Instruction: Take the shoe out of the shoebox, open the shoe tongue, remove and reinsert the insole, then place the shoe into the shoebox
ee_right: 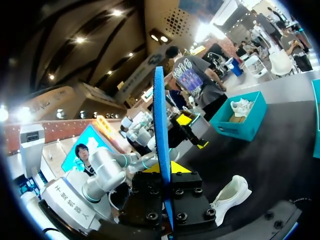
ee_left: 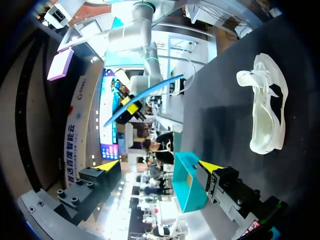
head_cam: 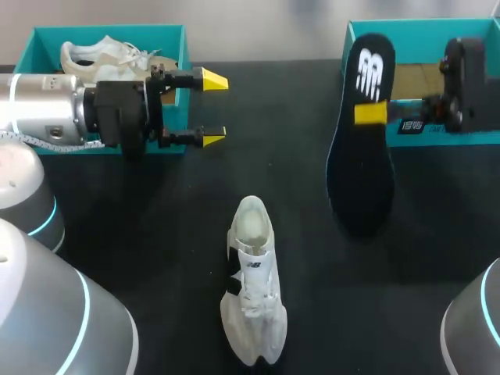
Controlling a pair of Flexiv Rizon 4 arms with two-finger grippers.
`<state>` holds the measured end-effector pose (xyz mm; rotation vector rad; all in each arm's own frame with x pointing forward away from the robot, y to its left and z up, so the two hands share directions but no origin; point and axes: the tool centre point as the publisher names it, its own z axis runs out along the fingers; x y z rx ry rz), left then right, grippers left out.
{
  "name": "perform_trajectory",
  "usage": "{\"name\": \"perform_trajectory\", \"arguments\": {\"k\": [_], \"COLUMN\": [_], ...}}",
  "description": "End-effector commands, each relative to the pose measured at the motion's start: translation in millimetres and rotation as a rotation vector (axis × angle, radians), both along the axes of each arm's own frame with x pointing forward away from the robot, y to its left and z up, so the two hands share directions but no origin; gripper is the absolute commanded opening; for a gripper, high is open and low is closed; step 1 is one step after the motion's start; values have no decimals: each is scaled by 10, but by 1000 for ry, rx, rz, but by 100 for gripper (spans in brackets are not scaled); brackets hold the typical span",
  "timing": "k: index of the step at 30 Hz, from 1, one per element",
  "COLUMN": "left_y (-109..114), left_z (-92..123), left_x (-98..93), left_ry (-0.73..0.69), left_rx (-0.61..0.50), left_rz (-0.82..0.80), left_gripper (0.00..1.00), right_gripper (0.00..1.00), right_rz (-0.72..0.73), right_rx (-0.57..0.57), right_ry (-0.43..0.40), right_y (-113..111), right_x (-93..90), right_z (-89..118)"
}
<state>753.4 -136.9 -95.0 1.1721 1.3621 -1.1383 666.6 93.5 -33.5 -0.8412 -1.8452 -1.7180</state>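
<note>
Black matte table top (head_cam: 156, 258) carries the white shoe (head_cam: 251, 285), which lies alone on its sole. Its knit upper is soft and creased, its laces loose, and its oval mouth gapes towards the boxes. The insole (head_cam: 363, 141) hangs in the air beyond the shoe and to its right, pinched flat between the right gripper (head_cam: 372, 114) fingers.

From above it shows a long black face with a white mark at its heel. The right wrist view shows it only as a thin blue edge (ee_right: 159, 125) standing up between that gripper's (ee_right: 162, 169) yellow tips, with the shoe (ee_right: 231, 192) lying on the table beside it. The left wrist view shows the same blue sliver (ee_left: 145, 97), curved, far beyond the shoe (ee_left: 265, 110).

The left gripper (head_cam: 212, 108) hovers beyond the shoe and to its left, its fingers spread wide with nothing between them (ee_left: 160, 166).

Two teal cardboard boxes stand past the shoe. The left shoebox (head_cam: 109, 35) holds a second shoe (head_cam: 101, 56), also seen from the right wrist (ee_right: 241, 106). The right shoebox (head_cam: 422, 27) shows a bare brown floor.
</note>
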Motion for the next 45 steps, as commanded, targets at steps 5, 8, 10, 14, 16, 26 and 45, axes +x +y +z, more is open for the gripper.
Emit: {"name": "perform_trajectory", "arguments": {"k": [5, 8, 10, 14, 16, 26, 45], "left_y": [-6, -6, -6, -6, -6, -6, -25], "left_z": [-2, -2, -2, -2, -2, -2, -6], "left_x": [2, 2, 2, 2, 2, 2, 24], "left_ry": [-1, -1, -1, -1, -1, -1, 0], "left_rx": [-1, -1, -1, -1, -1, -1, -1], "left_rz": [0, 0, 0, 0, 0, 0, 12], "left_gripper": [100, 100, 100, 100, 100, 100, 100], "right_gripper": [0, 0, 0, 0, 0, 0, 0], "right_rz": [161, 161, 161, 161, 172, 180, 117], "right_rx": [12, 12, 12, 12, 19, 1, -21], "right_ry": [34, 34, 34, 34, 73, 365, 562], "right_y": [76, 76, 76, 76, 113, 342, 534], "right_x": [841, 841, 841, 841, 910, 1309, 1460], "right_z": [34, 34, 34, 34, 28, -25, -136]}}
